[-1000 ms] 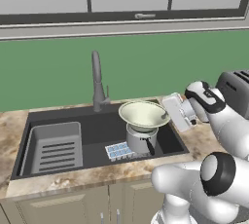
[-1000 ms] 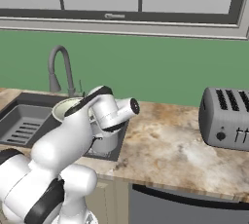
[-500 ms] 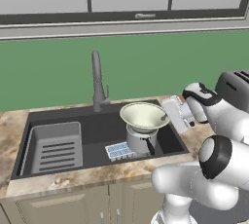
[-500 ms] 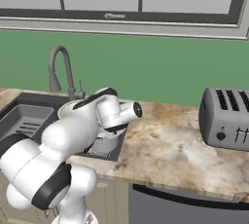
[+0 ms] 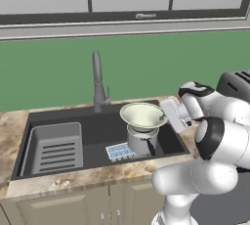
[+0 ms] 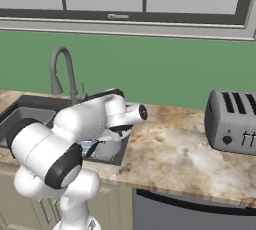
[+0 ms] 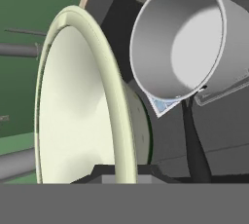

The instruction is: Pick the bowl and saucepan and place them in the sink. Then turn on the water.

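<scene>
Two task pieces sit together over the dark sink (image 5: 73,116): the saucepan (image 5: 140,140) stands inside the basin toward its 3 o'clock end, and the bowl (image 5: 142,115) hangs just above it, its rim pinched in the clenched gripper (image 5: 169,116). A grey ribbed tray (image 5: 51,146) lies at the 9 o'clock end, the faucet (image 5: 98,83) at 12. Speckled stone counter (image 6: 185,159) carries a toaster (image 6: 232,120); green wall (image 5: 49,72) runs below windows.
</scene>
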Motion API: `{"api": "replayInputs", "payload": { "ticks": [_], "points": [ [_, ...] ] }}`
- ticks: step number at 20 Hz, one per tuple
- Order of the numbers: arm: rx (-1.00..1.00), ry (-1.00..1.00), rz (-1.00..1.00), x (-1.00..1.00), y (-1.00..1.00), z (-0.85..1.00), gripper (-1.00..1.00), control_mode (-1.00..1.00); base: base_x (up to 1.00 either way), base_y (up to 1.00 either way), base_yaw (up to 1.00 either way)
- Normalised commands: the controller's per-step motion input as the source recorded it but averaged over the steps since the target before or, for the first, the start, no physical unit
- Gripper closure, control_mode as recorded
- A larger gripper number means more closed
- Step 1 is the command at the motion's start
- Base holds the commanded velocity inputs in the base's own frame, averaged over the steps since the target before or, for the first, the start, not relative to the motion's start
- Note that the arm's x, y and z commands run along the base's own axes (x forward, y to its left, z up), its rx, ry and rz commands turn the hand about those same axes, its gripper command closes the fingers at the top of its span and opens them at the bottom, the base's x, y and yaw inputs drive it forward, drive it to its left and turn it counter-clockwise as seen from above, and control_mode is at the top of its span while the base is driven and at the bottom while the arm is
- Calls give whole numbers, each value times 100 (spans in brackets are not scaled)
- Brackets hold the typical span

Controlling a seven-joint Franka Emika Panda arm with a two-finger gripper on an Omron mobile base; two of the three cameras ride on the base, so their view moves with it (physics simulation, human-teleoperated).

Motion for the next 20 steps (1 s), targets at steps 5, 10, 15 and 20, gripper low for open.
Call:
{"api": "replayInputs", "payload": {
  "ticks": [5, 10, 15, 20],
  "points": [
    [0, 0, -1, 29, 0, -23, 100, -100, 0, 0, 0],
    [0, 0, -1, 30, -5, -20, 100, -100, 0, 0, 0],
    [0, 0, 0, 25, -13, -19, 100, -100, 0, 0, 0],
    [0, 0, 0, 24, -15, -19, 100, -100, 0, 0, 0]
  ]
}}
